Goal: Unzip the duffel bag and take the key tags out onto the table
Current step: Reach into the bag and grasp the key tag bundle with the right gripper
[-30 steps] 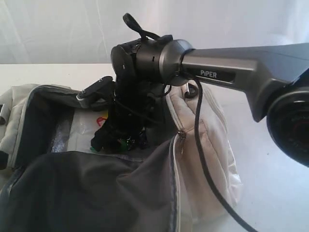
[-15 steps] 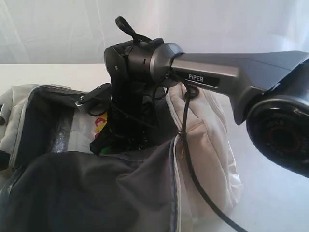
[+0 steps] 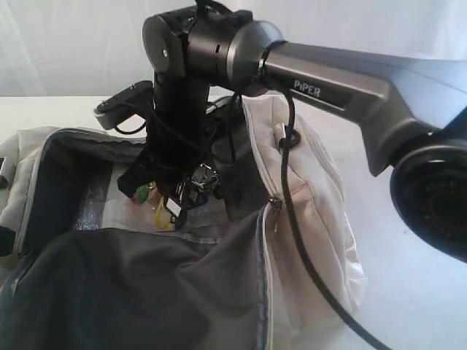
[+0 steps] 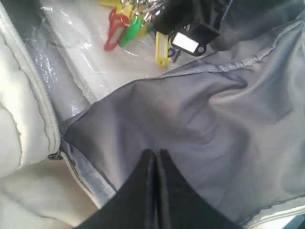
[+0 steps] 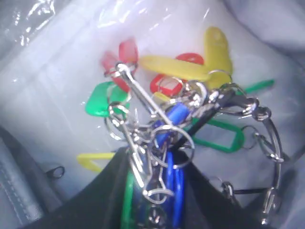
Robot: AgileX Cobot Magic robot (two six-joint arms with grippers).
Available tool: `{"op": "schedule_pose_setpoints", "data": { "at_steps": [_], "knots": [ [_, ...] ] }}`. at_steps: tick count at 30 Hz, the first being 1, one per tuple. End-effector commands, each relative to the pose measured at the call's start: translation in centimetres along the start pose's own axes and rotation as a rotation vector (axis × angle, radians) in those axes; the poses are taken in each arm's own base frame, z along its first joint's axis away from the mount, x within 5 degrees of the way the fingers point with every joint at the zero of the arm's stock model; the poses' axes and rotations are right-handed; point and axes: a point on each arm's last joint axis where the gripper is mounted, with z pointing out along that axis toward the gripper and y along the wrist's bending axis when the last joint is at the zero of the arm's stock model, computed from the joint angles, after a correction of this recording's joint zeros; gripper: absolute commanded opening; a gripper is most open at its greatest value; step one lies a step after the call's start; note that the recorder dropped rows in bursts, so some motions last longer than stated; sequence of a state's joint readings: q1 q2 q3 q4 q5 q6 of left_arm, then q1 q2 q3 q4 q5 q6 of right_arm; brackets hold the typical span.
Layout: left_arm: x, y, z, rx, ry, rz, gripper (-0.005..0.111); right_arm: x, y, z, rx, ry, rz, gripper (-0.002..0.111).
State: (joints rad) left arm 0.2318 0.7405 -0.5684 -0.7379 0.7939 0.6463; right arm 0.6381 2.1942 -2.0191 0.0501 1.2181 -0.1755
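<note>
Glossy plastic key tags (image 5: 167, 117), padded beige duffel bag (image 3: 314, 211), grey lining (image 4: 200, 109)

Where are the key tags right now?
In the exterior view, left of centre: the key tags hang from the right gripper inside the open duffel bag, just behind its grey lining.

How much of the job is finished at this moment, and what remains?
Done: the bag is unzipped, its mouth open on the grey lining. In hand: the right end effector grips the key tags by their rings; they hang over the bag's floor, not outside it. Left: carry them out and lay them on the table; no tag shows there yet.
</note>
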Motion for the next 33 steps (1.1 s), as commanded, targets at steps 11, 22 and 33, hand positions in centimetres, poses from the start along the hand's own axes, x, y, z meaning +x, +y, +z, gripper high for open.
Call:
{"op": "schedule_pose_setpoints", "data": {
  "at_steps": [11, 22, 33],
  "knots": [
    [0.0, -0.4, -0.1, 0.024, -0.010, 0.001, 0.000, -0.1, 0.2, -5.5, 0.032, -0.116, -0.011, 0.000],
    [-0.1, -0.2, 0.0, 0.013, -0.020, 0.000, 0.000, 0.3, 0.5, -8.1, 0.028, -0.169, -0.010, 0.000],
    [0.6, 0.5, 0.6, -0.034, -0.028, -0.012, 0.000, 0.4, 0.6, -9.2, 0.025, -0.193, -0.010, 0.000]
  ]
}}
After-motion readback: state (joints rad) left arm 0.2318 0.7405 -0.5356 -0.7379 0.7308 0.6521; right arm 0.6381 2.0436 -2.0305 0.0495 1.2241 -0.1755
